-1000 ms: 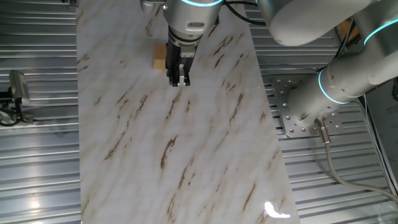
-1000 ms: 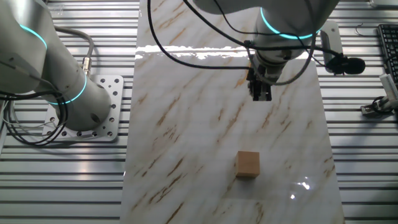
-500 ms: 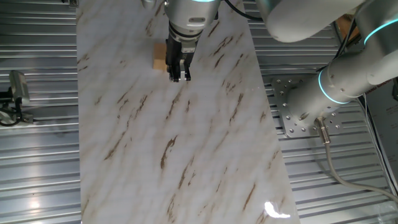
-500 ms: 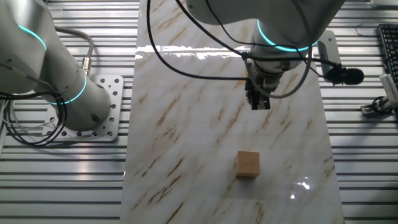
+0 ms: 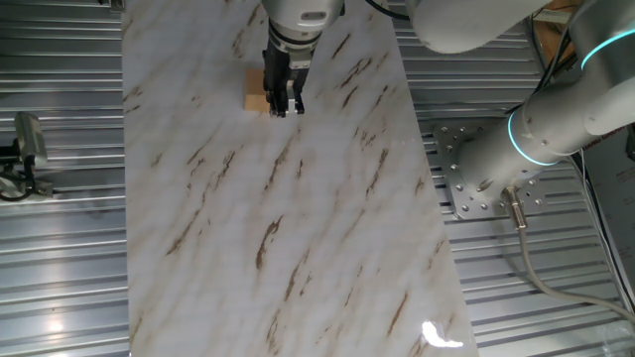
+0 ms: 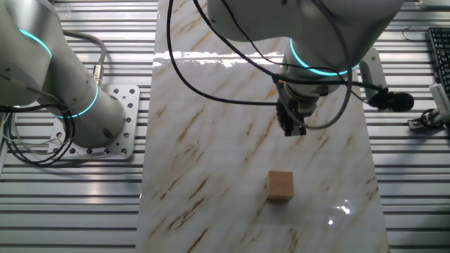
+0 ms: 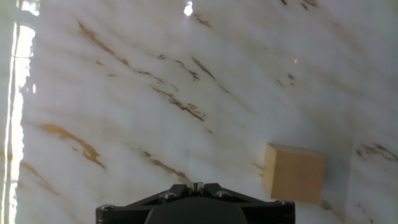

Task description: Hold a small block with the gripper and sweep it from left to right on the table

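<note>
The small block (image 6: 280, 185) is a light tan wooden cube lying on the white marble table (image 6: 211, 140), apart from everything else. In one fixed view the block (image 5: 254, 92) is partly hidden behind the gripper (image 5: 282, 109). The black gripper (image 6: 292, 128) hangs over the table a short way from the block, with its fingers together and nothing between them. In the hand view the block (image 7: 293, 173) lies ahead and to the right of the gripper (image 7: 195, 185), with bare table (image 7: 124, 93) between them.
The base of the gripper's grey arm (image 5: 556, 119), with a cyan ring, stands on a bolted plate beside the table; it also shows in the other fixed view (image 6: 63, 84). Corrugated metal flooring (image 5: 60, 258) surrounds the slab. A metal clamp (image 5: 25, 149) lies on it. A keyboard (image 6: 439, 49) sits at the edge.
The gripper has moved steadily along the table toward the block, staying shut. The block has not moved.
</note>
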Controlling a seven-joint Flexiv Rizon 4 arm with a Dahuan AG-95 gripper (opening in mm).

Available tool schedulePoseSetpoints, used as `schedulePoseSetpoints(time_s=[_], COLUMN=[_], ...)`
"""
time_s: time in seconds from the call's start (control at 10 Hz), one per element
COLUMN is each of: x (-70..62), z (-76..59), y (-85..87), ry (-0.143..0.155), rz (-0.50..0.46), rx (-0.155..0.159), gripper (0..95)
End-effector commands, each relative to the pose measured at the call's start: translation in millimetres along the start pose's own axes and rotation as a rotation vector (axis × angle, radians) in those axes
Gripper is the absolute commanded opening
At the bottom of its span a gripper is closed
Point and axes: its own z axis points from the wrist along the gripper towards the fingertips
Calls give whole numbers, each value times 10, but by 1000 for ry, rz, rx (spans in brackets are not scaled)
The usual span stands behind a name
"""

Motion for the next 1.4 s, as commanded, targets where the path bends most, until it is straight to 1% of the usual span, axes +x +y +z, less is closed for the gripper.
schedulePoseSetpoints(time_s=[0.1,0.4,0.6,0.9,1.4], x=[28,43,62,64,68], z=[-15,-12,-26,3,-10], y=[-97,-160,-184,-194,-205], ry=[3,7,17,12,14], rz=[-16,-32,-48,-60,-69], rx=[-7,-7,-1,-7,-6], gripper=[0,0,0,0,0])
